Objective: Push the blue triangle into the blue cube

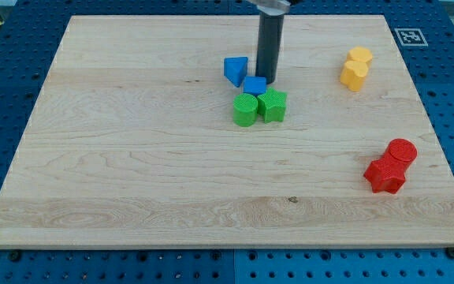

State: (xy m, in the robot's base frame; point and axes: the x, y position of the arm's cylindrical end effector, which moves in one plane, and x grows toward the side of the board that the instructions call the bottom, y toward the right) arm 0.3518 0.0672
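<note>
The blue triangle (pixel 236 69) lies near the board's top centre. The blue cube (pixel 254 85) sits just below and right of it, touching or nearly touching it. My tip (pixel 268 80) is at the end of the dark rod, right beside the blue cube's upper right side and to the right of the triangle. Two green blocks sit directly under the cube: a green cylinder (pixel 245 110) on the left and a green star-like block (pixel 273 105) on the right.
Two yellow blocks (pixel 356 68) sit together at the upper right. A red cylinder (pixel 401 151) and a red star-like block (pixel 385 175) sit together at the lower right. The wooden board (pixel 132 173) lies on a blue perforated table.
</note>
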